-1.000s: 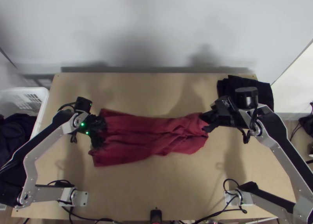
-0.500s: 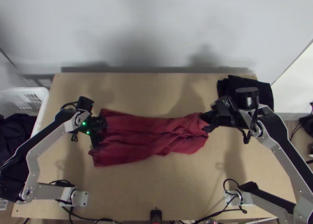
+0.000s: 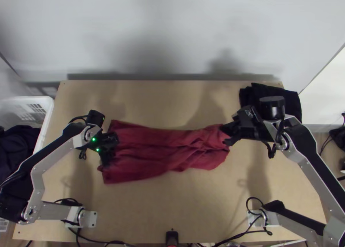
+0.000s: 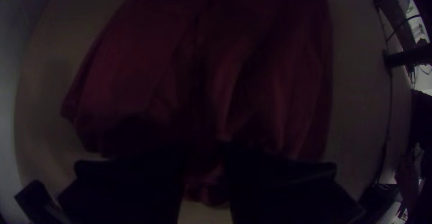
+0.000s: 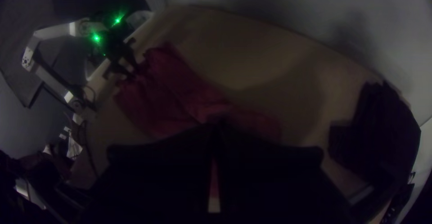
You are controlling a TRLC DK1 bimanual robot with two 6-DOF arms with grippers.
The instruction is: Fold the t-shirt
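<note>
A dark red cloth t-shirt [image 3: 164, 154] lies as a long, rumpled strip across the middle of a light wooden table [image 3: 172, 208], its creases running from nine o'clock to three; take twelve as the table's far edge. At the strip's nine o'clock end, your left gripper [image 4: 205, 156], black with two wide flat fingers, has them spread, with gathered red fabric lying between. At the three o'clock end, your right gripper [image 5: 217, 126], black with the same broad fingers, has its tips drawn together and hovers empty above the shirt's end. Beyond it, at two o'clock, sits a folded black cloth [image 3: 292, 102]. The step in hand looks like taking the nine o'clock end so the strip can be pulled smooth before the next fold. To do it well, centre your left gripper on the gathered fabric and go low enough for both layers to sit between the fingers before you squeeze; a shallow bite might catch only the top layer. The shirt's loose corners at ten and eight o'clock could trail and crease, so check that they follow. Keep your right gripper still above the cloth, then draw the left gently toward nine o'clock, just until the creases ease; a hard tug may slip the cloth from the right tips. Avoid swinging your right arm toward two o'clock, where it could disturb the black cloth.
</note>
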